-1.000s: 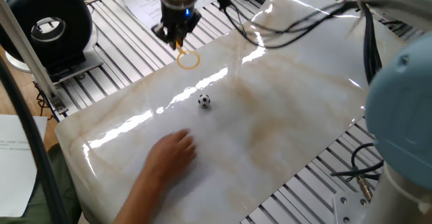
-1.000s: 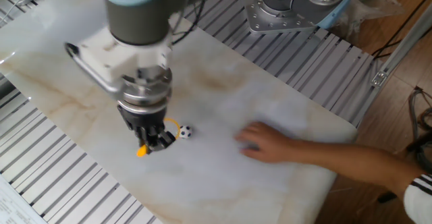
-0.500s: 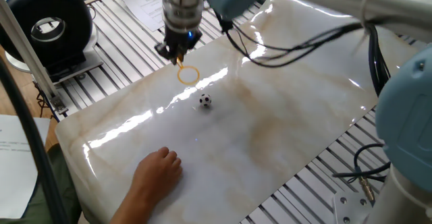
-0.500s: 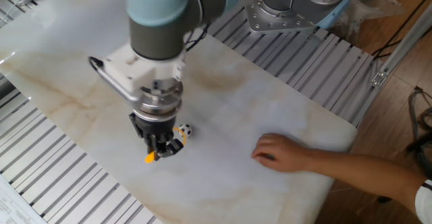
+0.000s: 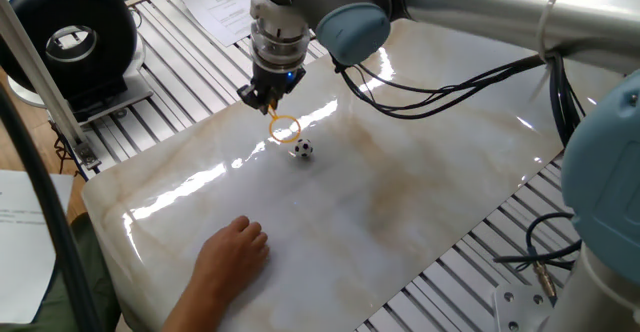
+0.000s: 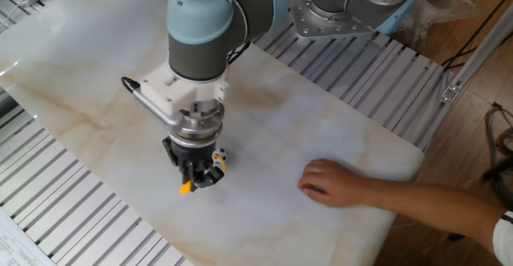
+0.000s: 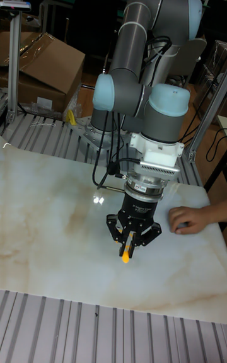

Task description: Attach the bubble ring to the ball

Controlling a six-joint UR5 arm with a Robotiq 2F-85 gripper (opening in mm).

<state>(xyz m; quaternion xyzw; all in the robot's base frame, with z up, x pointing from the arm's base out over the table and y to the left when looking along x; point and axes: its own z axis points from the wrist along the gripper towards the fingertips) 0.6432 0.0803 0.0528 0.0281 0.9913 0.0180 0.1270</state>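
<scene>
1. Marble-pattern table (image 5: 420,172) on aluminium slat framing; glare streaks across the top.
2. Bubble ring (image 5: 284,128): yellow-orange hoop hanging from the gripper (image 5: 268,105), fingers clamped on its short handle. In the tall fixed view only the handle stub (image 7: 126,251) shows below the fingers; hoop hidden there.
3. Ball (image 5: 302,148): black-and-white, on the table, just beside the hoop's lower edge in one fixed view. Can't tell if ring and ball touch. In the other fixed view the ball (image 6: 219,160) is mostly visible beside the gripper (image 6: 192,178).
4. Human hand (image 5: 233,257) loosely curled on the table, well apart from the ball; forearm cut off by the frame edge.
5. Black round device (image 5: 68,38) at the top left corner, off the table, partly cropped.
6. Papers (image 5: 215,7) behind the arm: print too small to read. No readable labels on the arm.
</scene>
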